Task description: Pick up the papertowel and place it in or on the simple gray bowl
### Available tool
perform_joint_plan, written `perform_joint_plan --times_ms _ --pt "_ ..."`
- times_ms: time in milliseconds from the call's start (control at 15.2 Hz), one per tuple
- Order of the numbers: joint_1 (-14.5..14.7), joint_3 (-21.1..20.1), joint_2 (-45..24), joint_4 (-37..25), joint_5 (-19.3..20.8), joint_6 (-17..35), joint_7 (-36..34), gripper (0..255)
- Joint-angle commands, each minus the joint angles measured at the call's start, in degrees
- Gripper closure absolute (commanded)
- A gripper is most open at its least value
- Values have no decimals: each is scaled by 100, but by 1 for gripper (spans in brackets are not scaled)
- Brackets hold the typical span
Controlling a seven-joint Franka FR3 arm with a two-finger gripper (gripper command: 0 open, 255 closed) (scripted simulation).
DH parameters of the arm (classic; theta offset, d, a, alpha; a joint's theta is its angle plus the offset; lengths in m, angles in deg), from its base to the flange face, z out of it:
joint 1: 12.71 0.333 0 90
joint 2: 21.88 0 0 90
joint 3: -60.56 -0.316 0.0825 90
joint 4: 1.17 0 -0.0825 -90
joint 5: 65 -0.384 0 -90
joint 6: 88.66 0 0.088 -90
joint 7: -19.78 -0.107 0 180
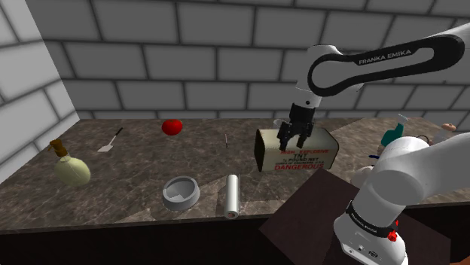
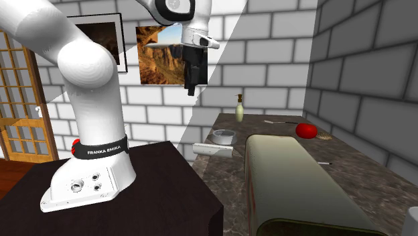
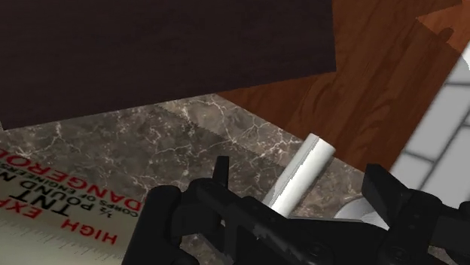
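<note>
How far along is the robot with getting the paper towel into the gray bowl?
Nothing done yet: the paper towel roll lies on the counter beside the gray bowl. Nothing in hand: the gripper hangs open in the air by the TNT box. Reaching, grasping, lifting and placing remain.

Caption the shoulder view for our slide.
Open hand hovers near TNT box; paper towel roll lies beside gray bowl.

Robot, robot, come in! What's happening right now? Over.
Gripper open, empty, up over the counter. Paper towel roll lying flat beside gray bowl, untouched. TNT box close by the roll.
</note>
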Motion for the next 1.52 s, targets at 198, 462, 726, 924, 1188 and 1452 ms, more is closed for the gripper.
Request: perform_joint_plan --times_ms 198,462,726,924,1188,1452 --pt "164 -281 -850 443 -656 1669 -331 0" --pt "450 -438 -1865 554 -1360 3092 -428 0" --pt "938 -409 -3129 361 -2434 4461 -150 0" --pt "1404 -303 -4141 -49 -3818 5262 605 0" --pt "1484 -558 -5453 -977 -6269 5895 2335 0" --pt "1232 -843 -6649 -2141 -8616 6280 4303 0"
